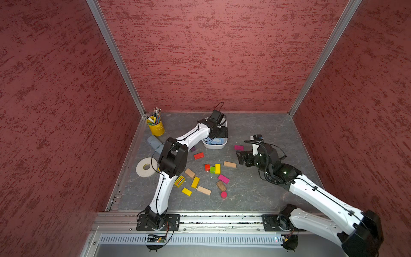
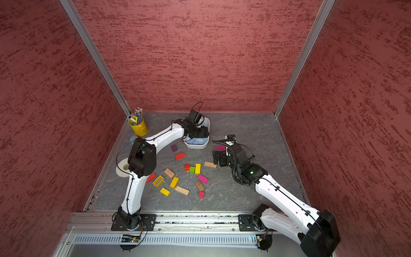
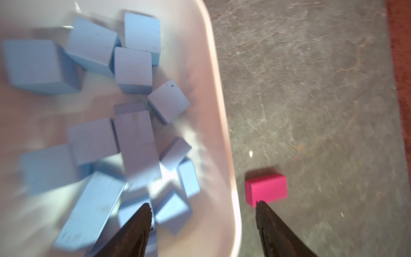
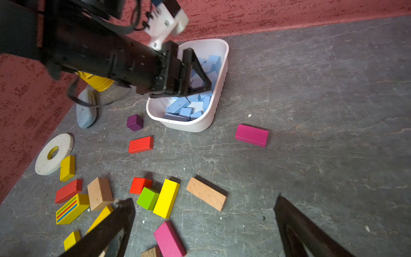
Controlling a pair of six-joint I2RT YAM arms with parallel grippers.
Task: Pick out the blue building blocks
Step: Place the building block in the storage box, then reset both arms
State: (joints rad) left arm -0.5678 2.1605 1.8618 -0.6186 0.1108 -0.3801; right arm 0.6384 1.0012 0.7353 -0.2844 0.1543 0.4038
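Left pincer (image 3: 203,204) hangs released above the tub (image 3: 222,111) of blue blocks (image 3: 133,69) at the table's (image 1: 255,124) twelve o'clock; right pincer (image 4: 205,199) gapes empty.

No writing to read
Nothing is showing letters, numbers or brand marks; the striped yellow block (image 4: 71,208) is carrying only plain coloured bars.
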